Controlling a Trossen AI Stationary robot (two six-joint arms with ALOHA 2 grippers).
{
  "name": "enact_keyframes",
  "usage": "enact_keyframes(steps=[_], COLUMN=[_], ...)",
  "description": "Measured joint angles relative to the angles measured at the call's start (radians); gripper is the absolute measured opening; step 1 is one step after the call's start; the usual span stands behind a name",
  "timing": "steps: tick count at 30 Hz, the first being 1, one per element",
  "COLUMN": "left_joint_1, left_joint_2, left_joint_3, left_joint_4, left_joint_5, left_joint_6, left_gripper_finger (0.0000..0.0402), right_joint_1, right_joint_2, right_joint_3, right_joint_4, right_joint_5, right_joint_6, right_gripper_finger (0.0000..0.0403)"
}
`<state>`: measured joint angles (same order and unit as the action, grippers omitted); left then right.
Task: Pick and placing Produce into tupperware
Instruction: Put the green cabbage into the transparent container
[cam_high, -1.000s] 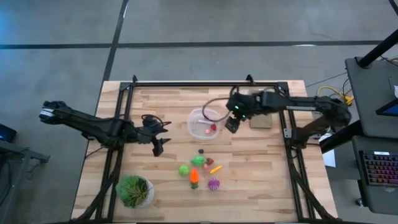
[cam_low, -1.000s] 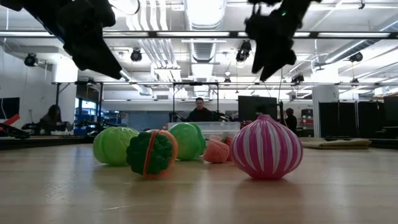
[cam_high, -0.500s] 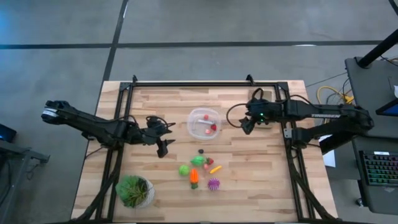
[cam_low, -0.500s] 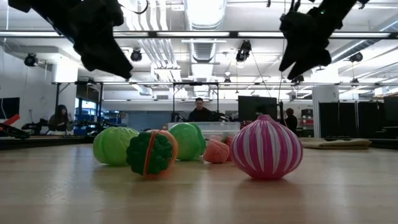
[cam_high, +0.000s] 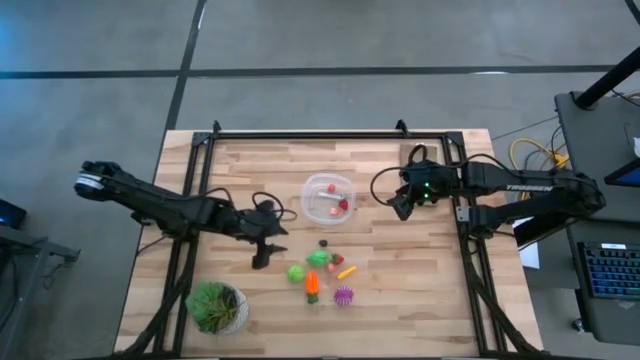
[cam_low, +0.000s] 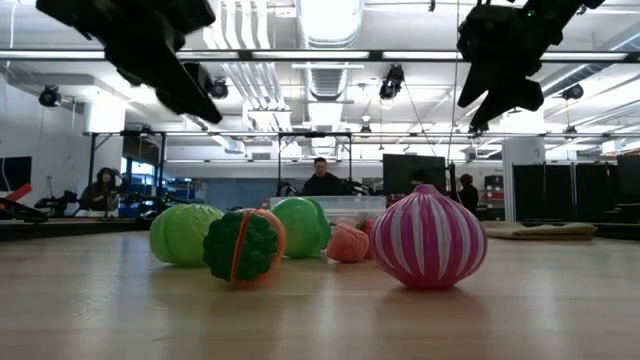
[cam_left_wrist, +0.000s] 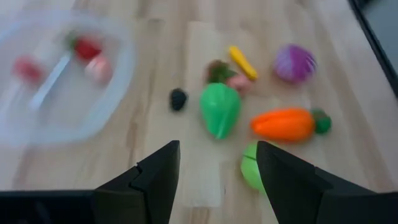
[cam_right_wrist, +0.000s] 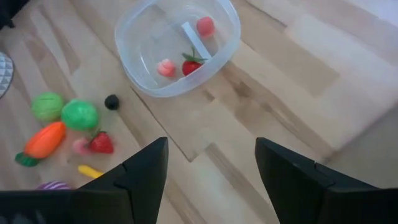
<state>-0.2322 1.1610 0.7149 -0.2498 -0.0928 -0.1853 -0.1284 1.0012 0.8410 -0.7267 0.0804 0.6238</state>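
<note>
The round clear tupperware (cam_high: 328, 197) stands on its base at mid-table and holds two red pieces and a pink one (cam_right_wrist: 191, 65). The loose produce (cam_high: 320, 270) lies on the wood nearer the near edge: a green pepper (cam_left_wrist: 220, 109), an orange carrot (cam_left_wrist: 289, 124), a purple piece (cam_left_wrist: 295, 63), a yellow piece (cam_left_wrist: 241, 62), a dark berry (cam_left_wrist: 178, 99) and a green ball (cam_left_wrist: 252, 174). My left gripper (cam_high: 263, 255) hovers open to the left of this cluster, above the table. My right gripper (cam_high: 400, 207) hangs open to the right of the tupperware (cam_right_wrist: 177, 46).
A leafy plant in a white pot (cam_high: 217, 307) stands near the table's near-left corner. A folded tan cloth (cam_low: 540, 230) lies on the right side, under the right arm. People sit in the room beyond the table. Bare wood lies between the tupperware and the produce.
My right gripper has drawn back from over the tupperware toward the table's right edge, then held still. My left gripper has travelled toward the right and the near edge, drawing nearer to the produce cluster. The produce and tupperware have stayed put.
</note>
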Motion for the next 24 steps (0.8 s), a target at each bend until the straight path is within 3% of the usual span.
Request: enact_keyframes(steps=[3,11,13,17,20,24], left_joint_1=[-0.001,-0.043,-0.051,-0.048,-0.052,-0.050], left_joint_2=[0.021,0.067,0.086,0.141,0.182,0.236], left_joint_3=[0.042,0.133,0.153,0.184,0.211,0.253], left_joint_4=[-0.061,-0.255,-0.265,-0.269,-0.260,-0.257], left_joint_5=[0.008,0.033,0.031,0.032,0.052,0.179], left_joint_6=[0.064,-0.011,-0.146,-0.555,-0.673,-0.802], left_gripper_finger=[0.0199,0.0199,0.0199,0.0199,0.0199,0.0198], right_joint_1=[0.000,0.000,0.000,0.000,0.000,0.000], right_joint_2=[0.000,0.000,0.000,0.000,-0.001,-0.008], right_joint_3=[0.000,0.000,0.000,0.000,0.000,0.000], right_joint_4=[-0.001,-0.001,-0.002,-0.006,-0.011,-0.037], right_joint_5=[-0.010,-0.013,-0.013,-0.013,-0.013,-0.015], right_joint_6=[0.000,0.000,-0.020,-0.096,-0.111,-0.126], right_gripper_finger=[0.0233,0.0233,0.0233,0.0233,0.0233,0.0233])
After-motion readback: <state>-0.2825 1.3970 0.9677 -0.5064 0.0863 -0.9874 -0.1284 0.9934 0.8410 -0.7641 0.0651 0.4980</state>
